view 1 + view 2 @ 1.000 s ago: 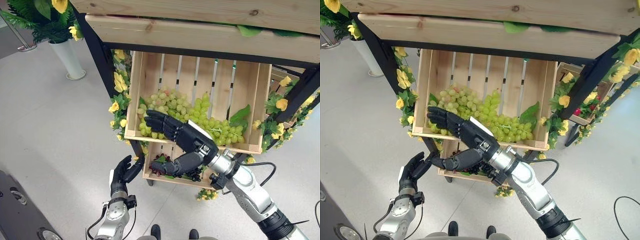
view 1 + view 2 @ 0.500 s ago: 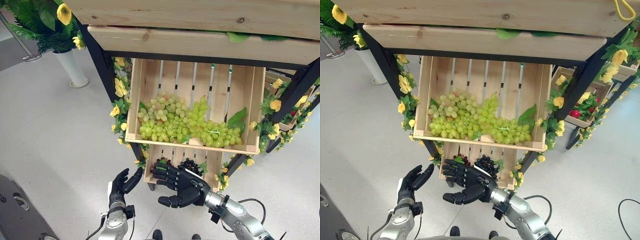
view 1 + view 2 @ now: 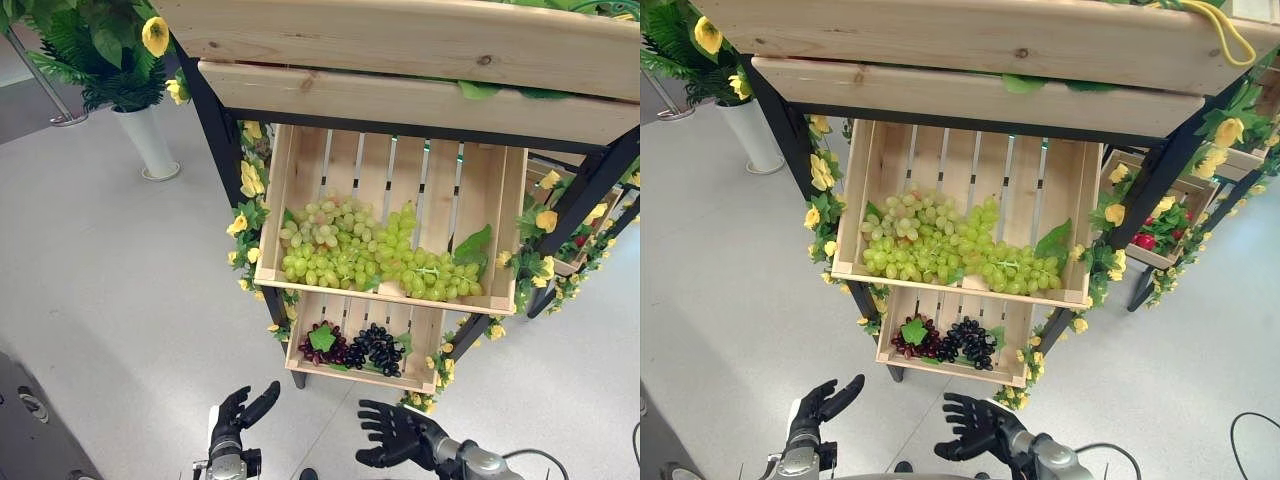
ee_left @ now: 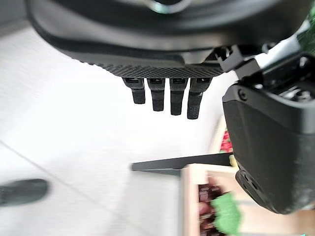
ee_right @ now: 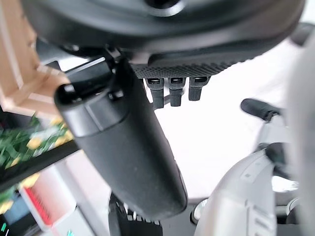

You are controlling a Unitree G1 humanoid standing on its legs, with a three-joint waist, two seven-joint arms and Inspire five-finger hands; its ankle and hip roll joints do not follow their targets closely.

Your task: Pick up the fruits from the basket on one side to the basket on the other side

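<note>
A pile of green grapes lies in the upper wooden crate of the stand. Below it a smaller crate holds dark red and black grapes with a green leaf. My right hand hovers well above the floor in front of the stand, fingers spread and holding nothing. My left hand is beside it to the left, also open and empty. In the left wrist view its straight fingers point toward the lower crate's corner.
A black-framed stand with yellow flowers down its posts carries the crates. A wooden shelf board overhangs the upper crate. A white vase with plants stands on the floor at the left. Another crate with red fruit sits at the right.
My right hand has drawn back from the green grapes, down toward my body, empty. The camera has shifted, showing more of the stand. The left hand sits lower in view.
</note>
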